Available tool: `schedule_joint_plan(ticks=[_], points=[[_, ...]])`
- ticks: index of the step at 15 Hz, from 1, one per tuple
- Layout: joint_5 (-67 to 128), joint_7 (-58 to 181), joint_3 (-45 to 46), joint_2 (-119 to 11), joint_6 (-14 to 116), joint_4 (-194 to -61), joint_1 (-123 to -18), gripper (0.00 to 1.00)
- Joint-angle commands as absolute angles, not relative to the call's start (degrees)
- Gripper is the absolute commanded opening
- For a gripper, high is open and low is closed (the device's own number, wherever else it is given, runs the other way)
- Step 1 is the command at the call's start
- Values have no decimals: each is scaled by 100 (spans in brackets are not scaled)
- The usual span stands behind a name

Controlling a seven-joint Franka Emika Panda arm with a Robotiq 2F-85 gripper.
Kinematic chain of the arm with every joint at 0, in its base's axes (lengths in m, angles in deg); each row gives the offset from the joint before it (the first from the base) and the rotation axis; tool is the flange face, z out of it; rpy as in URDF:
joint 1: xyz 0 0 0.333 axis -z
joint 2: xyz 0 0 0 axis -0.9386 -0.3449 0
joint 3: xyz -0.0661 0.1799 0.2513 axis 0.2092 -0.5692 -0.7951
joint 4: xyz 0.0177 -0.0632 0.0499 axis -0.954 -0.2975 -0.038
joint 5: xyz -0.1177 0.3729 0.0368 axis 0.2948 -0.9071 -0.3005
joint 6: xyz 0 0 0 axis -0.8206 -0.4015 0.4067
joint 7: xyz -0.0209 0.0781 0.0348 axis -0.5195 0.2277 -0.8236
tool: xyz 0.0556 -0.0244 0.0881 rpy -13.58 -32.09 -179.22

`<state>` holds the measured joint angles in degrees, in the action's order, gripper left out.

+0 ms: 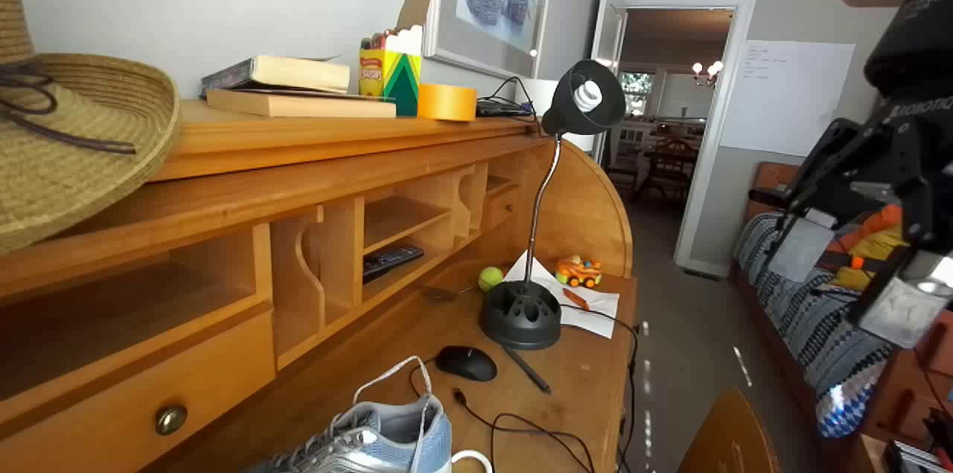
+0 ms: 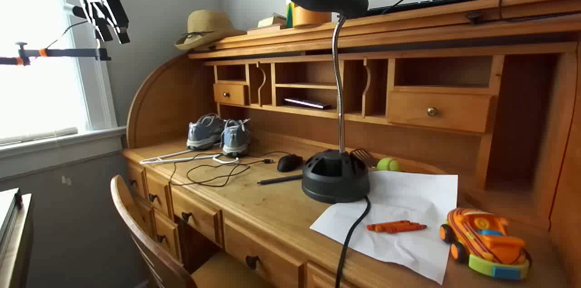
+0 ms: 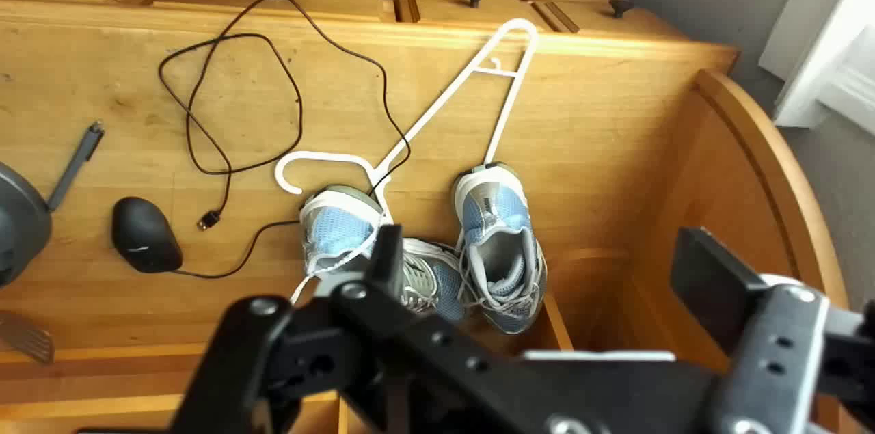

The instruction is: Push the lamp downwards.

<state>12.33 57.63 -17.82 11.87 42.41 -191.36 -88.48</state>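
Jaws spread, nothing between them; held high, with the shoes beyond them in the wrist view. Further along the surface: mouse, pen, then the lamp, upright on its base, well apart from the jaws, its head at about the height of the upper ledge. Push not yet begun, by my reading.

Risks: a sideways or off-centre press on the head would probably tip or slide the lamp, tall as it is over a compact base. Spread jaws could straddle the head or strike the bulb, which faces the shoe end; bringing them together first seems safer. Head may spring back once released.

Edges, near to far: curved side panel by the shoes; front edge, chair close by; upper ledge behind the lamp, gap unclear. Best room looks to be above the mouse, coming in high, then pressing straight down. Beyond the lamp: paper beside the base (possibly under it, cannot tell), toy car at the far end
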Motion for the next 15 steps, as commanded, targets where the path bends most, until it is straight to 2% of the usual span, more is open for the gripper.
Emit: schedule_joint_plan(ticks=[1,8,9,10,15], points=[[1228,5769,-1788,1187,4220,-19121,-8836,100],[1378,5618,-1863,1187,4270,-19112,-8651,100],[1444,5576,-1853,1207,4291,-19108,-8550,75],[1525,5540,-1838,1196,4227,-19057,-8442,74],[1918,5372,-1719,1194,4073,-18825,-7877,35]])
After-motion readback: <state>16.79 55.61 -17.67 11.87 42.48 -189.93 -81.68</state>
